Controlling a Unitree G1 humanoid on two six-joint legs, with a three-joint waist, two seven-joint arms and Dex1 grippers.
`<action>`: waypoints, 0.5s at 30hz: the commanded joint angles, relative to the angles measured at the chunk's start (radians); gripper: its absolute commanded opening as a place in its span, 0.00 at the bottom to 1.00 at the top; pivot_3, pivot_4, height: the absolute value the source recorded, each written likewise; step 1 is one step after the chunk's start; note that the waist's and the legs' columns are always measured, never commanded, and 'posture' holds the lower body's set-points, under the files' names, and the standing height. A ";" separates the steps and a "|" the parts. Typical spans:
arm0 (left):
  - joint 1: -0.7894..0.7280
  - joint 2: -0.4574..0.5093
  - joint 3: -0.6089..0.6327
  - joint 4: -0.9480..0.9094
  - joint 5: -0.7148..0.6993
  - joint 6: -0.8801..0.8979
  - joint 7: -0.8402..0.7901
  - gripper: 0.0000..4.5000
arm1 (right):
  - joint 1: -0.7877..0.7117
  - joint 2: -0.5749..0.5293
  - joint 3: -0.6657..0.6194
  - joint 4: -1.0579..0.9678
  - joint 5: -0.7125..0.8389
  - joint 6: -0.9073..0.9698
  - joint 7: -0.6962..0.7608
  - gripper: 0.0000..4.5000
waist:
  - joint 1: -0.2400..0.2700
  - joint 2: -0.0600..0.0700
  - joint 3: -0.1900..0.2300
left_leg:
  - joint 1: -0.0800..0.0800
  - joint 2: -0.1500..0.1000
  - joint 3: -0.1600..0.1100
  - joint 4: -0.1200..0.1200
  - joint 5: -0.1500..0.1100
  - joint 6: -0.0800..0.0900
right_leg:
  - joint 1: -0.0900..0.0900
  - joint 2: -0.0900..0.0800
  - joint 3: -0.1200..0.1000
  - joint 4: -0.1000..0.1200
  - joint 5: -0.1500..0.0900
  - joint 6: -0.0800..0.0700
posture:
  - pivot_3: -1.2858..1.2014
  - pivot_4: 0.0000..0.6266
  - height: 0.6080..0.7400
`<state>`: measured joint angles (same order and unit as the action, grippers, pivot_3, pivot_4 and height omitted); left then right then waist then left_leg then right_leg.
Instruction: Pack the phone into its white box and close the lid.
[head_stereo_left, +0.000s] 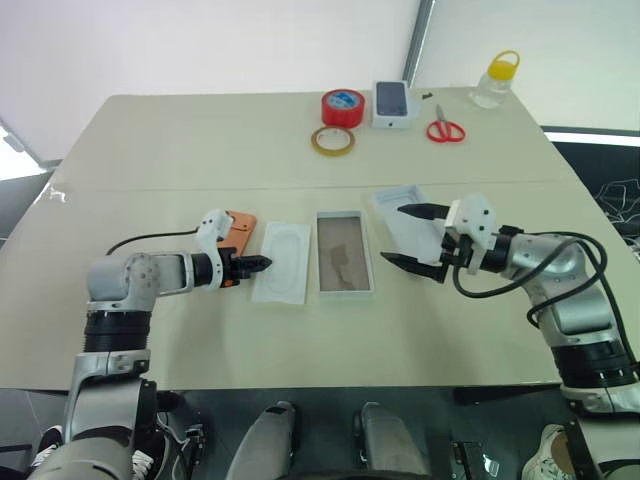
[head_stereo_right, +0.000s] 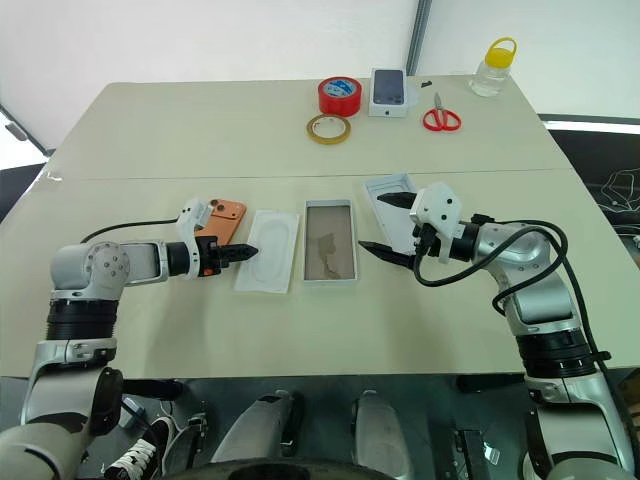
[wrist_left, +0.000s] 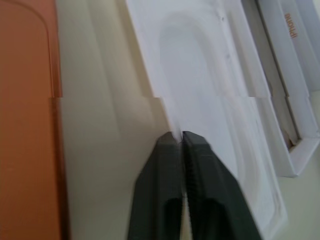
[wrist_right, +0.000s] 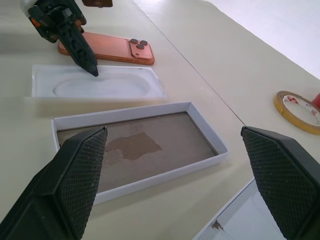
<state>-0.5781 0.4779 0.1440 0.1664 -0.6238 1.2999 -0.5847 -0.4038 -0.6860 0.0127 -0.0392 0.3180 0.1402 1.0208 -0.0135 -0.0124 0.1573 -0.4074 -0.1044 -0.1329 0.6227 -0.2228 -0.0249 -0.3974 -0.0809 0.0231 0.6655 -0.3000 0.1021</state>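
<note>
The orange phone (head_stereo_left: 240, 222) lies flat on the table, lenses up, just behind my left gripper. Beside it is a thin white insert (head_stereo_left: 282, 262), then the white box (head_stereo_left: 320, 255), open with its brownish floor bare. My left gripper (head_stereo_left: 265, 263) is shut, its tips pinched on the insert's (wrist_left: 210, 90) left edge. The lid (head_stereo_left: 395, 200) lies interior up to the right of the box. My right gripper (head_stereo_left: 393, 234) hovers open over the lid's near part, holding nothing.
At the far edge of the table are a red tape roll (head_stereo_left: 343, 107), a yellowish tape ring (head_stereo_left: 331, 140), a small white box with a dark phone picture (head_stereo_left: 393, 103), red scissors (head_stereo_left: 446, 130) and a yellow-capped bottle (head_stereo_left: 495, 80).
</note>
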 joint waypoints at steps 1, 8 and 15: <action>0.016 -0.011 -0.007 0.010 0.005 0.049 0.024 0.02 | -0.010 0.006 0.002 -0.060 0.005 -0.002 0.000 1.00 | 0.000 0.000 0.000 | 0.000 0.000 0.000 0.000 0.000 0.000 | 0.000 0.000 0.000 0.000 0.000 0.000 | 0.52 0.24 1.00; -0.025 -0.064 0.133 0.034 -0.025 0.101 0.083 0.02 | 0.050 0.065 0.097 -0.193 0.014 0.105 -0.034 1.00 | 0.000 0.000 0.000 | 0.000 0.000 0.000 0.000 0.000 0.000 | 0.000 0.000 0.000 0.000 0.000 0.000 | 0.52 0.24 1.00; -0.076 -0.085 0.289 -0.020 -0.069 0.178 0.154 0.02 | 0.007 0.077 0.253 -0.158 -0.086 0.228 -0.039 1.00 | -0.004 -0.002 0.001 | -0.001 0.000 0.000 0.001 0.001 -0.001 | -0.001 0.000 0.000 0.000 0.000 0.000 | 0.52 0.24 1.00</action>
<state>-0.6274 0.3876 0.3918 0.1925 -0.6651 1.4624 -0.4414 -0.3643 -0.6085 0.2591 -0.1986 0.2533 0.3545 0.9878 -0.0173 -0.0144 0.1582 -0.4084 -0.1045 -0.1335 0.6233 -0.2222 -0.0259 -0.3990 -0.0806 0.0226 0.6661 -0.3000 0.1022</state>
